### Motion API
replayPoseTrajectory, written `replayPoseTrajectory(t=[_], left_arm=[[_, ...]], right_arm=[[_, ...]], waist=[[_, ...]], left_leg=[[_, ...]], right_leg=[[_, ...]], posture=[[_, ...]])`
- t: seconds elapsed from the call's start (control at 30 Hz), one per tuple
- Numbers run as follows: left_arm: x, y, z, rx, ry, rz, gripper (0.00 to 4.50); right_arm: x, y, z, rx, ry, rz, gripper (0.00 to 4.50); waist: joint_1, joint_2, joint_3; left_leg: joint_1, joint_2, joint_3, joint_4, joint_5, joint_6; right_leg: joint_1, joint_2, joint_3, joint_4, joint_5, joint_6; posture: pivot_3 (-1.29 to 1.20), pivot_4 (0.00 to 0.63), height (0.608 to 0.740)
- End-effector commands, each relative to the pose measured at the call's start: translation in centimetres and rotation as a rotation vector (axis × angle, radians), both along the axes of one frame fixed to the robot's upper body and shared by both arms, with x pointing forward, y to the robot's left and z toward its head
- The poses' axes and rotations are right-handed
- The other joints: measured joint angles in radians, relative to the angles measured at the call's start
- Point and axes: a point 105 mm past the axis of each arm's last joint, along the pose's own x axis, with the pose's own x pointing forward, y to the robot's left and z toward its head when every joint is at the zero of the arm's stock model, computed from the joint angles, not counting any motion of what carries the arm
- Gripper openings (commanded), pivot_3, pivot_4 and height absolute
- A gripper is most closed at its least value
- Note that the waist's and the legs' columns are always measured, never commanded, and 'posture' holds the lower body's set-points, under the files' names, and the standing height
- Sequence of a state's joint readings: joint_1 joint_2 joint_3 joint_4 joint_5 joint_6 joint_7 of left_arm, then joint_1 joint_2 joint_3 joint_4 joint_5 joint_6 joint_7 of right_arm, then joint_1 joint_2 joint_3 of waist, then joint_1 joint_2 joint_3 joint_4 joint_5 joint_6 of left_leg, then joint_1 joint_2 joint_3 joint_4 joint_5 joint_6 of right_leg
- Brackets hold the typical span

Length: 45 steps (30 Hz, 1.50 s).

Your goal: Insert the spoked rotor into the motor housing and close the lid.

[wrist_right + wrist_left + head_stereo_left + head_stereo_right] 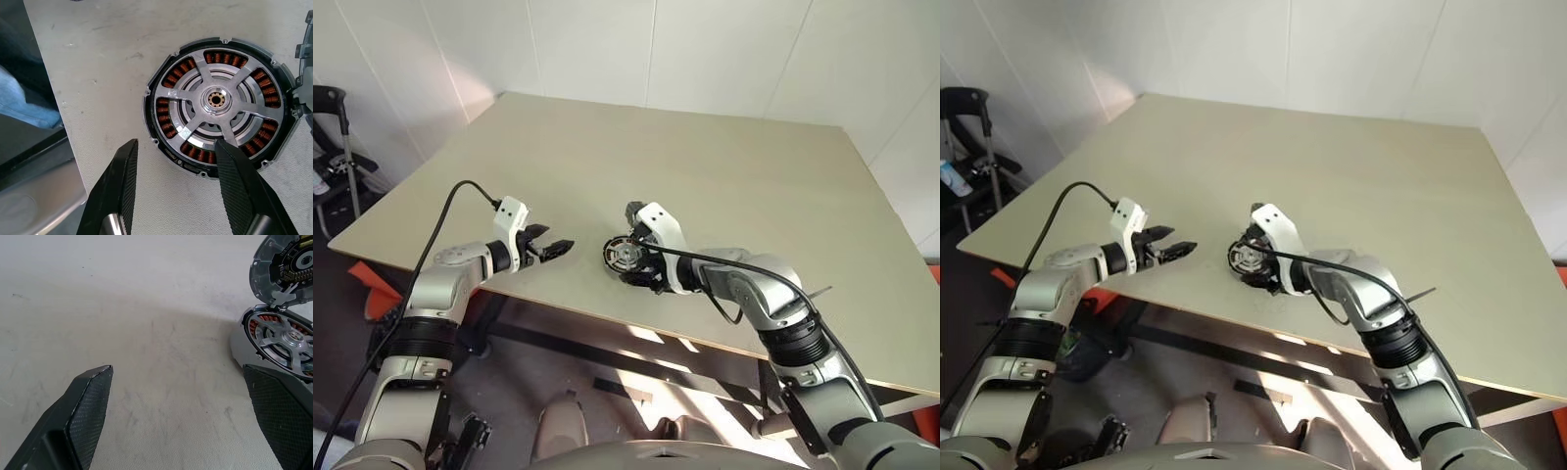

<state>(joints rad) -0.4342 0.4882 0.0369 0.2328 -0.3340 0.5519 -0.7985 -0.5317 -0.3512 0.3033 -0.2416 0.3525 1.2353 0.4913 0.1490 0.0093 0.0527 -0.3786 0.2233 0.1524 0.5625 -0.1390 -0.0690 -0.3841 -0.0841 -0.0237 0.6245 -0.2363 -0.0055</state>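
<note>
Motor housing (215, 105) flat on the beige counter (724, 166), near its front edge, between the two arms. Spoked rotor (218, 99) seated inside the housing, silver spokes up, copper-brown windings visible through the gaps between them. Lid (283, 267) tilted up on edge at the far side of the housing, touching its rim, dark centre and cut-outs facing the left arm. Right gripper (176, 152) poised above the near rim of the housing, fingers partly apart, one fingertip (230, 156) over the rotor's edge, the other over bare counter; contact with the rotor not discernible, nothing held. Left gripper (556, 248) wide apart and empty, hovering low over the counter just beside the housing, pointed toward it.
</note>
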Motion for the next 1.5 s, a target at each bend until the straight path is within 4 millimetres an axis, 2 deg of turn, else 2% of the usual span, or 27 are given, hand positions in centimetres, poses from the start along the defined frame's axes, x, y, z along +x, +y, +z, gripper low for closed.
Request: replayPoseTrajectory(t=[0.03,0.3,0.5,0.7,1.1,1.33,1.5], left_arm=[[0.6,0.1,1.7,-0.009,-0.066,0.007,4.5],[0.8,0.0,1.7,-0.013,-0.07,0.01,4.5],[0.7,0.1,1.7,-0.011,-0.067,0.011,4.5],[0.2,0.3,1.5,-0.009,-0.055,0.013,4.5],[-0.1,0.3,1.2,-0.016,-0.049,0.024,4.5],[-0.1,0.4,1.2,-0.015,-0.047,0.027,4.5],[-0.2,0.6,1.2,-0.012,-0.043,0.031,4.5]], right_arm=[[0.5,-0.2,0.9,-0.015,-0.046,0.037,2.91],[1.4,-1.5,1.1,-0.173,-0.197,0.219,2.91],[1.4,-0.8,1.3,-0.227,-0.282,0.322,2.91],[0.9,0.8,2.8,-0.235,-0.379,0.383,2.91],[0.5,-0.8,1.0,-0.297,-0.345,0.404,2.91],[0.2,-0.8,-0.1,-0.314,-0.332,0.403,2.91],[-0.4,-0.2,0.1,-0.334,-0.376,0.441,2.91]], waist=[[0.0,0.0,0.0],[0.001,0.0,0.0],[-0.002,0.0,0.0],[-0.002,0.0,0.0],[-0.002,0.0,0.0],[-0.005,0.0,0.0],[-0.006,0.0,0.0]], left_leg=[[0.0,0.0,0.0,0.0,0.0,0.0],[0.0,0.0,0.0,0.001,0.0,0.0],[-0.001,0.0,0.0,0.001,0.0,0.0],[-0.002,0.0,0.0,0.001,0.0,0.001],[-0.001,0.0,0.0,0.002,-0.001,0.001],[-0.001,0.0,0.0,0.001,-0.001,0.001],[-0.001,0.0,0.0,0.002,-0.001,0.001]], right_leg=[[0.0,0.0,0.0,0.0,0.0,0.0],[0.0,0.0,0.0,0.0,0.0,0.0],[0.0,0.0,0.0,0.0,0.0,0.0],[-0.001,0.0,0.0,0.0,0.0,0.0],[0.0,0.0,0.0,0.0,0.0,0.0],[-0.001,0.0,0.0,0.0,0.0,0.0],[0.0,0.0,0.0,0.0,0.0,0.0]], posture=[[0.0,0.0,0.74],[0.0,0.0,0.74],[0.0,0.0,0.74],[0.0,0.0,0.74],[0.0,0.0,0.74],[0.0,0.0,0.74],[0.0,0.0,0.74]])
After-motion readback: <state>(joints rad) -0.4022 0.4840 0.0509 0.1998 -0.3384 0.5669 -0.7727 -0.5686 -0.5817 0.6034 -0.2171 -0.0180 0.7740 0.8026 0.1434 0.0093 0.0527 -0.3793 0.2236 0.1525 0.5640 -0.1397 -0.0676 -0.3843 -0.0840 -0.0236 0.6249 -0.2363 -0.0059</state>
